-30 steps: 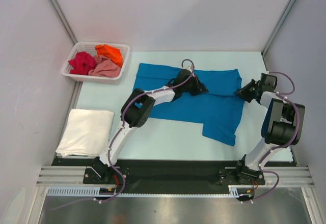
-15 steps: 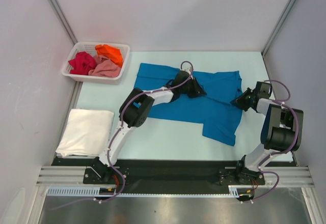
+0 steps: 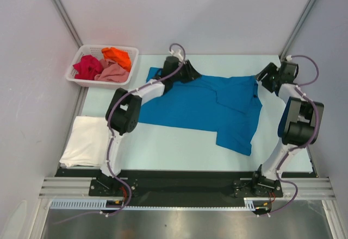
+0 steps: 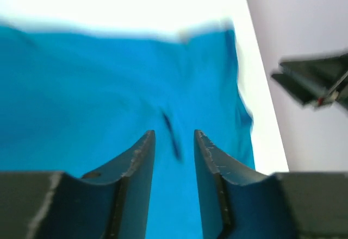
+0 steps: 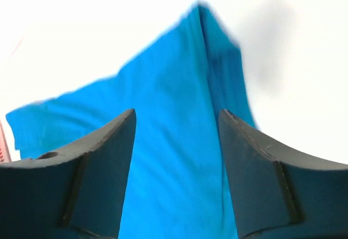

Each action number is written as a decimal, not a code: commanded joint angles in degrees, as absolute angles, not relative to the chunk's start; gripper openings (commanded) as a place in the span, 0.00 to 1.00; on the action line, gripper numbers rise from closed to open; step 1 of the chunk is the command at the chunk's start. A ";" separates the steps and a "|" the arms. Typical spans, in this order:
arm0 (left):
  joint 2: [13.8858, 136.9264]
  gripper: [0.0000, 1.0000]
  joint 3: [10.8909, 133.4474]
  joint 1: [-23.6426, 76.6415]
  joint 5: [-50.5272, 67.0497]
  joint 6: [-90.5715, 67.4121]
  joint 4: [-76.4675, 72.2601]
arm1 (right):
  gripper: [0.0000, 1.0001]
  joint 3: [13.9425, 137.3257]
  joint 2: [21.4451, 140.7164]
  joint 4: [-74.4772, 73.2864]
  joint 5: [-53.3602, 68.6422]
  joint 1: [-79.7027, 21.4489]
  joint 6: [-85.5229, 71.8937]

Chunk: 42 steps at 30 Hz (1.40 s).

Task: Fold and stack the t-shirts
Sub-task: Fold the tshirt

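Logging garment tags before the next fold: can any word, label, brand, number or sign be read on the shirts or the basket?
No readable text anywhere.
The bright blue cloth t-shirt, the folded white cloth t-shirt and the white slotted plastic basket show no print or label. Both wrist views are blurred.

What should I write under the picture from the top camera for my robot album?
Left pincer and right pincer open at the far edge of the blue t-shirt spread on the table.
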<state>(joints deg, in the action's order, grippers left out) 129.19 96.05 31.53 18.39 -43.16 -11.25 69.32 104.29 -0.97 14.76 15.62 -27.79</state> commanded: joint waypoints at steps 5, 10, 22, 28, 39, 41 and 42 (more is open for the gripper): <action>136.14 0.36 106.52 19.96 21.88 -45.17 -12.73 | 0.70 85.77 117.76 -4.66 15.03 16.00 -21.27; 138.34 0.36 106.35 17.49 21.10 -46.67 -14.59 | 0.58 92.72 123.22 -5.81 17.22 15.91 -21.44; 140.19 0.35 105.12 14.77 18.90 -49.75 -12.40 | 0.45 98.44 129.90 -5.71 16.88 14.15 -22.24; 140.36 0.35 104.33 14.06 18.46 -50.62 -11.78 | 0.38 99.75 131.74 -5.36 15.48 13.45 -22.06; 141.24 0.34 103.10 13.10 18.63 -53.70 -11.25 | 0.37 99.76 132.63 -4.83 13.71 13.36 -22.94; 141.33 0.34 103.10 13.01 18.81 -53.88 -11.16 | 0.31 99.76 132.71 -4.75 13.54 13.45 -23.12; 141.33 0.34 103.10 13.01 18.72 -53.88 -11.16 | 0.23 99.67 132.63 -4.75 13.45 13.53 -23.46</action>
<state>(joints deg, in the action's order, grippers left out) 141.36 103.26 13.41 19.05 -52.64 -10.92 97.58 131.81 -5.69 14.39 13.47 -22.63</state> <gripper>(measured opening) 0.340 0.309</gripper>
